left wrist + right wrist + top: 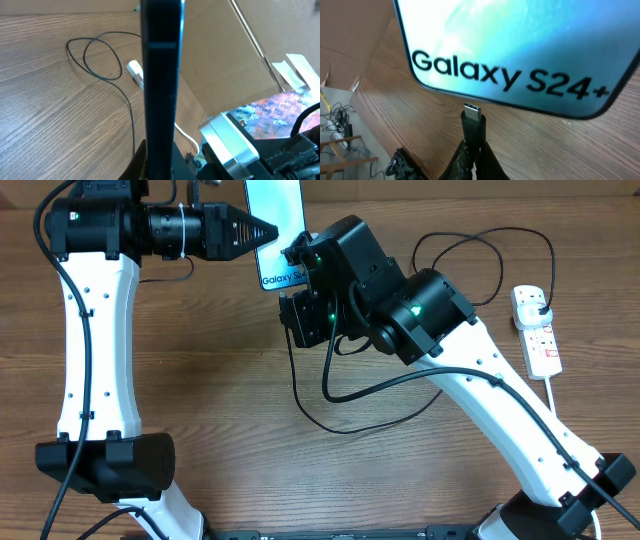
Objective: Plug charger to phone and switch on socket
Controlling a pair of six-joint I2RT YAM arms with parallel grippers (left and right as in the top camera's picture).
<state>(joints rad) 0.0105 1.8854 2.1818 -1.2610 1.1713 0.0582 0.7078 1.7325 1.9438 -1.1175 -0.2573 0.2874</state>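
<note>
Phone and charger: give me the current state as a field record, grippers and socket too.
phone: screen lit, reads Galaxy S24+
charger: tip at phone's bottom edge, metal showing, not seated
left gripper: shut on phone
right gripper: shut on charger, just behind the tip
socket: right edge of overhead view, switch state unreadable

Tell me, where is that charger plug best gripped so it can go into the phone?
On the black housing just behind the metal tip of the charger, coming from its cable end. The tip is short and must stay bare to enter the phone; the right end effector grips it that way now.
</note>
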